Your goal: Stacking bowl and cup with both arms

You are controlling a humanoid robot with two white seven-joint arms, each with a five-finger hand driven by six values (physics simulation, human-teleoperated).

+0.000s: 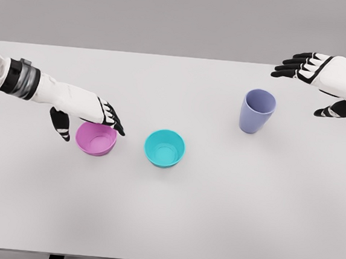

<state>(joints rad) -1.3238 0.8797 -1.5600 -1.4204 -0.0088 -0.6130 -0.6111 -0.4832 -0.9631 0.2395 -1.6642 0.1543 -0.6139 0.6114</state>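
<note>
Head view of a white table (164, 226) carrying three upright, open-topped vessels. Nearest the camera, just left of centre, stands the teal bowl (165, 147), untouched and well apart from both hands. Beside it to the left sits the pink bowl (96, 138); the left hand (86, 114) hangs over its far rim, fingers spread past the rim toward the teal bowl and thumb hanging down on the bowl's outer left side, so that the hand brackets the bowl without visibly clamping it. Whether any finger touches the rim cannot be told. Farther back and to the right stands the lavender cup (257, 111), its long axis vertical. The right hand (323, 79) hovers farthest back, near the right edge, fingers extended and apart from the thumb, holding nothing; the cup lies to its left and slightly nearer the camera. Judged from this layout, each arm serves its nearer vessel: left to pink bowl, right to cup.
</note>
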